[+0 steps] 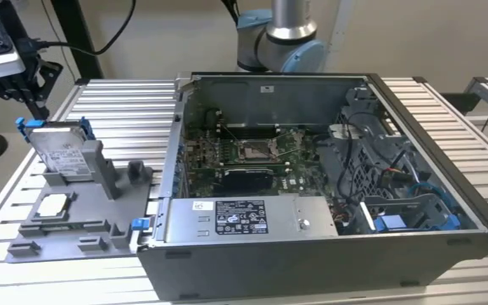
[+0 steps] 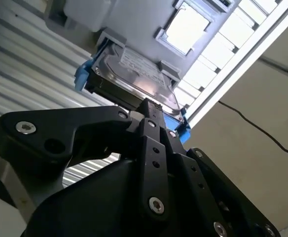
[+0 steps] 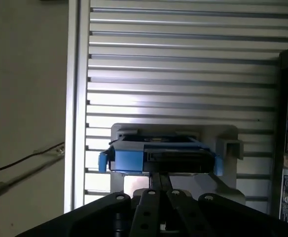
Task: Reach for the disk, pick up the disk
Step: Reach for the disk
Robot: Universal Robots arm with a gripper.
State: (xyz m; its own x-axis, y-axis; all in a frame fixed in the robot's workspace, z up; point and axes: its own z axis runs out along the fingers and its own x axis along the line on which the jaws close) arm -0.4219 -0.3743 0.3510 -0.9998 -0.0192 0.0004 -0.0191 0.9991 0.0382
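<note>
Exterior view, from its left: my tool hangs over the far left corner of the slatted table, directly above the disk. The disk stands on edge in a grey holder, label side facing the camera, with blue frame tabs sticking out at its top corners. A small white chip lies flat on the holder nearer the camera. To the right sits the open computer case, with its power supply along the near wall.

In both wrist views my tool looks clenched, fingers pressed together with nothing between them. Its tip sits right at the upper edge of the disk. I cannot tell whether it touches.

I judge the disk to be stiff, fairly heavy for its size and sensitive to knocks. The bare metal faces are likely slick. The free top edge is where I would take hold, across the thickness near the middle, so it lifts straight out of the holder without tilting.
</note>
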